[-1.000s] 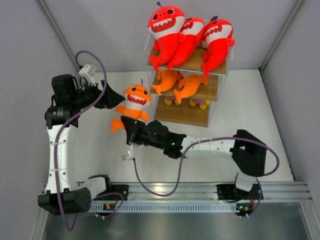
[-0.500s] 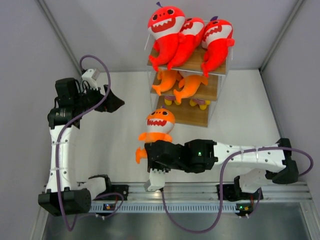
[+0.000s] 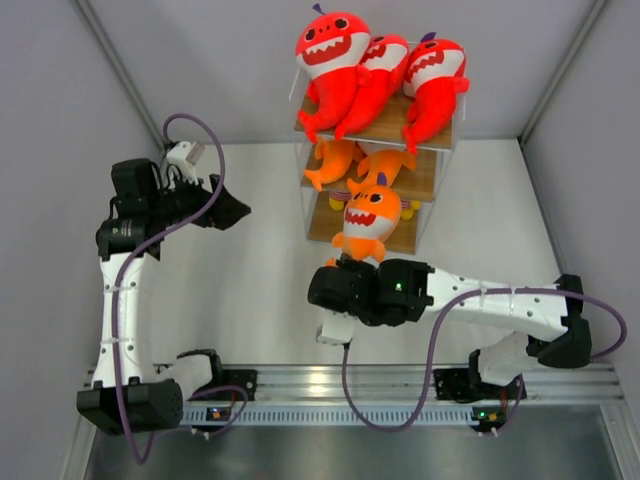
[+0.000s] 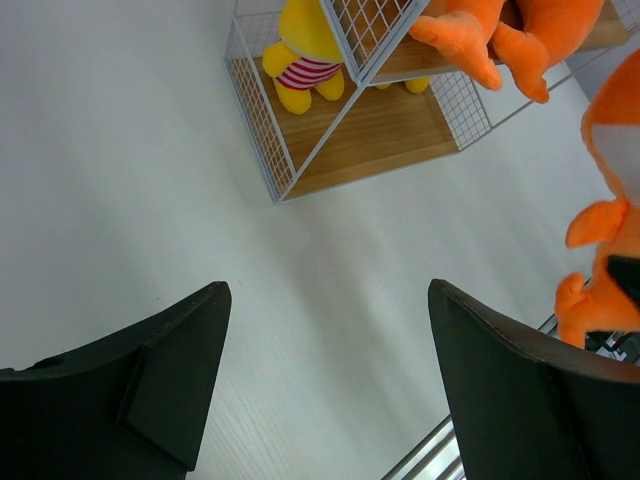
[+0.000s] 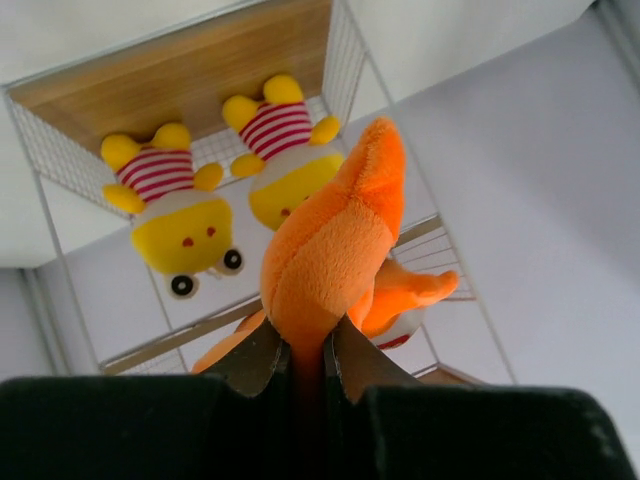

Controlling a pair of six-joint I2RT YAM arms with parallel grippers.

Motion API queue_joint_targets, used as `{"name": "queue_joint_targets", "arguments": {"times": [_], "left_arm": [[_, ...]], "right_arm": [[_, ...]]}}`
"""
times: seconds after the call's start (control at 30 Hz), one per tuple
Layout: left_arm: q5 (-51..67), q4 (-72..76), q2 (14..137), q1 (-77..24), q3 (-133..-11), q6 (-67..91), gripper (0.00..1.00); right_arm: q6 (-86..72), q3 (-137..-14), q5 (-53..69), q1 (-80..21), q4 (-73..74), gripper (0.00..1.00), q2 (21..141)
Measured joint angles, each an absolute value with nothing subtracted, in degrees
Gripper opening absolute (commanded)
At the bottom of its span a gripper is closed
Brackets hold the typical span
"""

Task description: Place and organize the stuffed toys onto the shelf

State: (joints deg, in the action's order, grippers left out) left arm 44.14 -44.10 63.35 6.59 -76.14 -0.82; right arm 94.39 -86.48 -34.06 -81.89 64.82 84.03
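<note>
The shelf (image 3: 330, 225) stands at the back centre. Three red sharks (image 3: 335, 60) lie on its top board and two orange fish (image 3: 375, 170) on the middle board. My right gripper (image 3: 350, 263) is shut on the tail of a third orange fish (image 3: 366, 218) and holds it upright just in front of the shelf's lower tiers. In the right wrist view the jaws (image 5: 308, 350) pinch the orange tail (image 5: 335, 240) before the shelf (image 5: 180, 70). My left gripper (image 3: 235, 210) is open and empty over the table, left of the shelf (image 4: 370, 135); it also shows in the left wrist view (image 4: 327, 300).
Two yellow toys with red-striped tops (image 5: 190, 215) sit on the shelf's bottom tier, also seen in the left wrist view (image 4: 305, 50). Grey walls close in the left, right and back. A metal rail (image 3: 400, 380) runs along the near edge.
My right arm has swung right and toward the shelf, carrying the orange fish from left of centre to the shelf's front. My left gripper has stayed open, almost in place.
</note>
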Motion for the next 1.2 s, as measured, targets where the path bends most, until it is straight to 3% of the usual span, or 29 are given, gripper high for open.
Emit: {"name": "queue_joint_targets", "arguments": {"times": [0.43,1.2], "left_arm": [[45.2,-44.1,62.4,6.6,-75.3,-2.2,0.85],[47.2,-44.1,62.4,6.6,-75.3,-2.3,0.85]], "right_arm": [[97.9,-86.8,-35.2,-76.1,67.4,0.0,79.9],[106.0,-87.0,-19.6,-63.9,62.2,0.0,68.6]]}}
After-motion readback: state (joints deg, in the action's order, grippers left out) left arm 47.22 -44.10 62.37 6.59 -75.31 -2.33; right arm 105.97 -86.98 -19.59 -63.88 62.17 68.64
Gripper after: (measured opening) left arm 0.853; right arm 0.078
